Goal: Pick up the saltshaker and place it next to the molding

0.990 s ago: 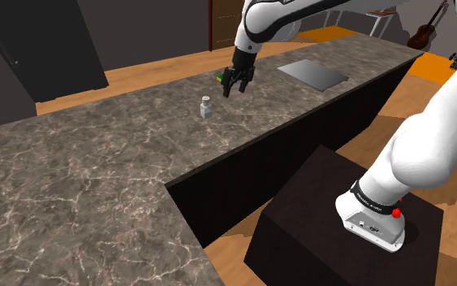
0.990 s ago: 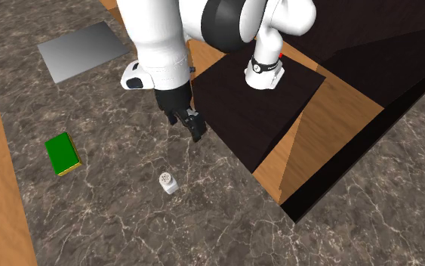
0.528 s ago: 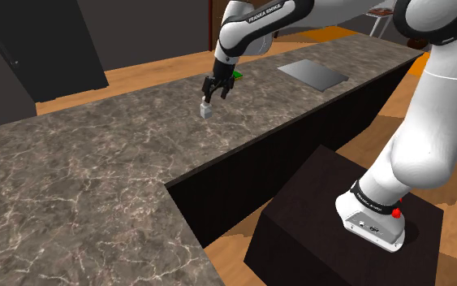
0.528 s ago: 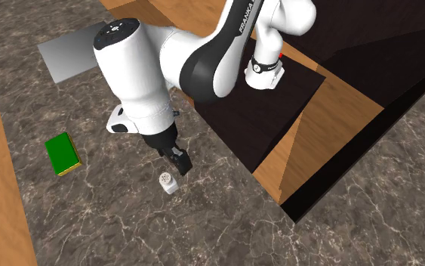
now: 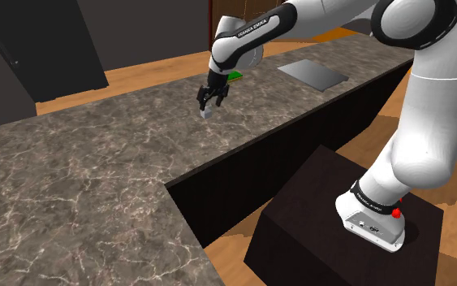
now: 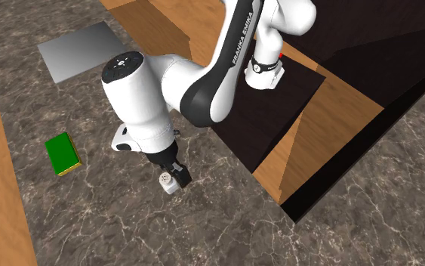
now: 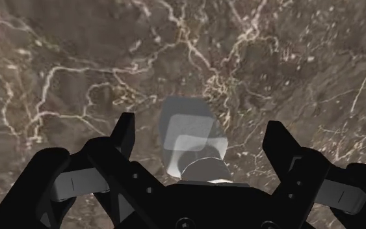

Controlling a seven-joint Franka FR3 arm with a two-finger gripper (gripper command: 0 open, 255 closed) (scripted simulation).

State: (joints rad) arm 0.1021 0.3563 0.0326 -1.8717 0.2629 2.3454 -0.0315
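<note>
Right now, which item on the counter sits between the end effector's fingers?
The white saltshaker; the green block and grey sheet lie apart from it.

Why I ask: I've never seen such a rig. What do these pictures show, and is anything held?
A white robot arm on a dark box stand reaches over a brown marbled countertop. One picture looks from beside the stand, one down from across the counter, one from the hand's camera. On the counter: a small pale saltshaker, a flat green block, a flat grey sheet. The black two-finger end effector stands open around the saltshaker, not touching it; nothing is held.
</note>
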